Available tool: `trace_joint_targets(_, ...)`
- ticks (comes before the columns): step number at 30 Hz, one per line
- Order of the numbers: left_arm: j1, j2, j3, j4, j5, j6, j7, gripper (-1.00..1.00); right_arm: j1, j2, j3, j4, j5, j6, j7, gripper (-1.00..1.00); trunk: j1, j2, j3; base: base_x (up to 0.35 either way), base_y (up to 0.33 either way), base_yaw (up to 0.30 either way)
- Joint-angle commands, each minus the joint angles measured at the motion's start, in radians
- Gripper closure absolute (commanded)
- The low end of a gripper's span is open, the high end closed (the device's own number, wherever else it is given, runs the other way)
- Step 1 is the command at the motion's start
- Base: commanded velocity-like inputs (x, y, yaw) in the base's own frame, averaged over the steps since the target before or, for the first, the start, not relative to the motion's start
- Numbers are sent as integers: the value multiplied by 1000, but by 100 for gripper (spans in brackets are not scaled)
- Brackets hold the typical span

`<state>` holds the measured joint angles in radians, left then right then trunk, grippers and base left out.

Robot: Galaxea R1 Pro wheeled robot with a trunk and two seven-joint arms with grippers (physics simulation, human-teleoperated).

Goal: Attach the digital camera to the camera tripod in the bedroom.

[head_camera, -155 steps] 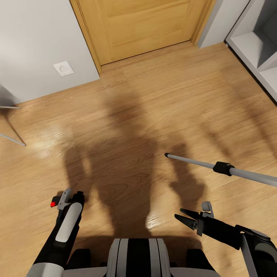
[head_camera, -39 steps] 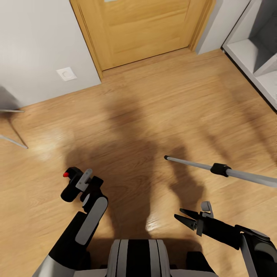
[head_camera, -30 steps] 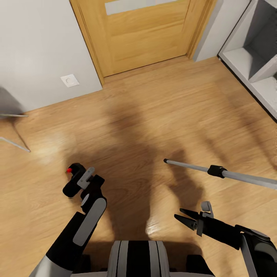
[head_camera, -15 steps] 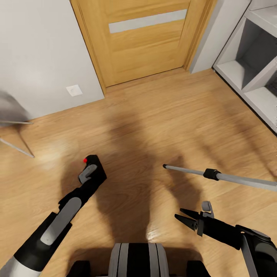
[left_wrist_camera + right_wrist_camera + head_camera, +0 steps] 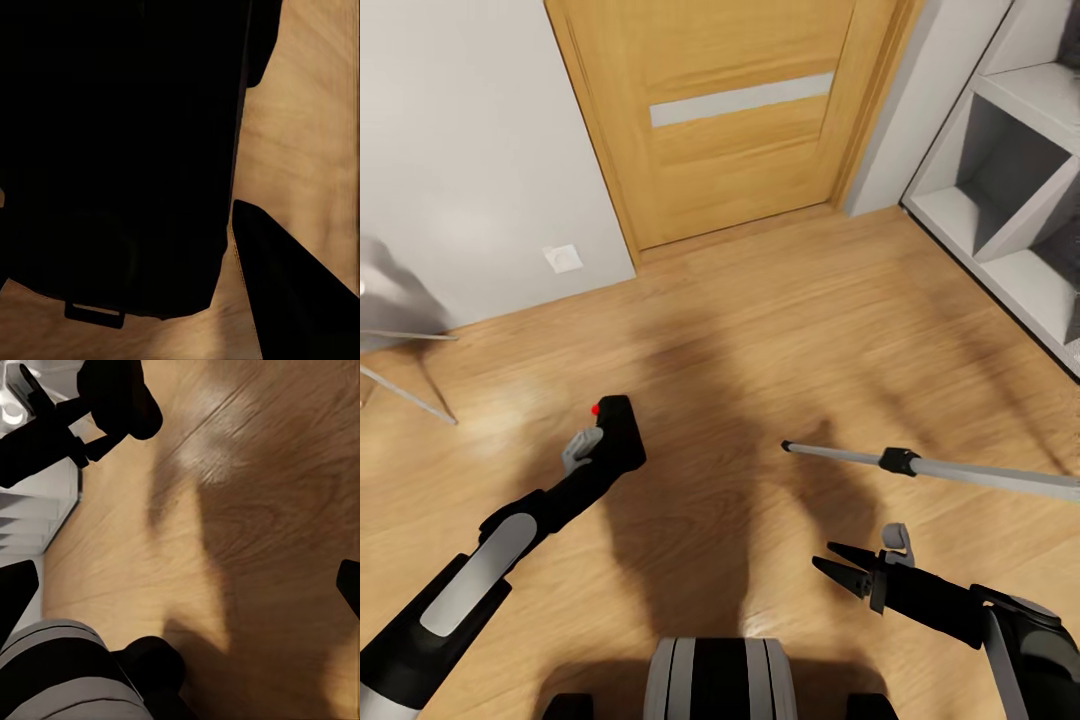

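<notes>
Head view: left claw (image 5: pixel 600 450) extended forward over the light wood floor (image 5: pixel 760 330), pinching the digital camera (image 5: pixel 618 432), a small black box with a red dot at its top corner, held above the floor left of centre. Right claw (image 5: pixel 838 568) low at the right, its two pointed fingers spread apart, nothing between them. Just beyond it, one silver leg of the camera tripod (image 5: pixel 920 465) lying nearly level, black joint partway along, black tip pointing toward the centre; rest of the tripod cut off at the right edge. Oak door (image 5: pixel 740 110) with a pale stripe straight ahead, grey wall (image 5: pixel 470 150) with a white socket (image 5: pixel 563 259) to its left, white cube shelf (image 5: pixel 1010 200) at the right. Left wrist view: black camera body (image 5: pixel 120 150) close up, dark finger (image 5: pixel 292 300) beside it, wood floor behind.
</notes>
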<state>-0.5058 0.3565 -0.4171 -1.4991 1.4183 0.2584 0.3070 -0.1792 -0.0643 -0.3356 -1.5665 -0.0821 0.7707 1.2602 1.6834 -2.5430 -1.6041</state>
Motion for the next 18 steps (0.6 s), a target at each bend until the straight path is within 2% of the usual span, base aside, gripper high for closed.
trace_joint_targets(1, -1, 1, -1, -1, 7, 1, 2, 100, 0, 0, -1, 0, -3, 7, -1, -100, -1, 0, 3, 0, 0, 0)
trace_joint_targets(7, 0, 2, -3, -2, 8, 3, -4, 100, 0, 0, -2, 0, 3, 7, -9, -100, -3, 1, 27, 0, 0, 0)
trace_joint_targets(12, 0, 2, -32, -1, 9, 2, -7, 100, 0, 0, -2, 1, 5, 7, -25, -100, -6, 3, 46, 0, 0, 0)
trace_joint_targets(13, 0, 4, -44, -1, 8, 3, -7, 100, 0, 0, -3, 1, 5, 7, -32, -100, -6, 3, 50, 0, 0, 0)
trace_joint_targets(18, 2, 25, -62, -1, 5, -2, -8, 100, 0, 0, -5, 2, 6, 7, -52, -100, -8, 4, 69, 0, 0, 0)
